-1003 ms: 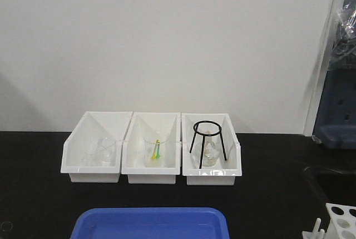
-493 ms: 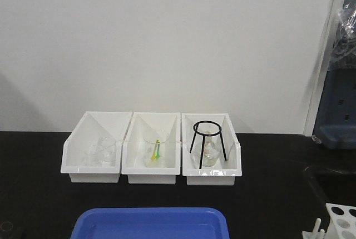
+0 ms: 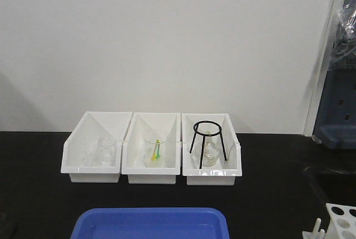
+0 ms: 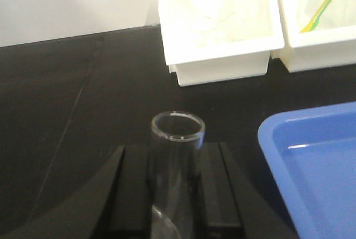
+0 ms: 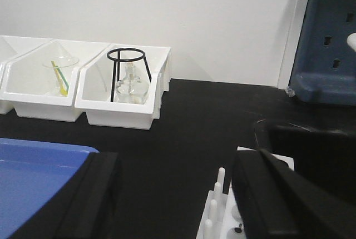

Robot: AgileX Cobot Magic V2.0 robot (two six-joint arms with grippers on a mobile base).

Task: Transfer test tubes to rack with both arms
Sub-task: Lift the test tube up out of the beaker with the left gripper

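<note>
In the left wrist view my left gripper (image 4: 176, 158) is shut on a clear glass test tube (image 4: 178, 130). The tube's open rim points forward, over the black table and left of the blue tray (image 4: 317, 167). In the right wrist view my right gripper (image 5: 177, 164) is open and empty, its fingers wide apart. The white rack (image 5: 222, 217), with thin upright pegs, lies just inside the right finger. The rack also shows at the bottom right of the front view (image 3: 340, 222). Of my arms, only the left gripper's dark tip shows in the front view, at the bottom left corner.
Three white bins (image 3: 94, 153) stand in a row at the back, holding beakers, and the right one holds a black wire tripod (image 3: 207, 142) over a flask. The blue tray (image 3: 150, 223) lies at the front middle. A dark recessed basin (image 5: 311, 144) lies right of the rack.
In the front view the faint tube rim and dark gripper tip at the bottom left corner have risen a little. Nothing else has moved.
</note>
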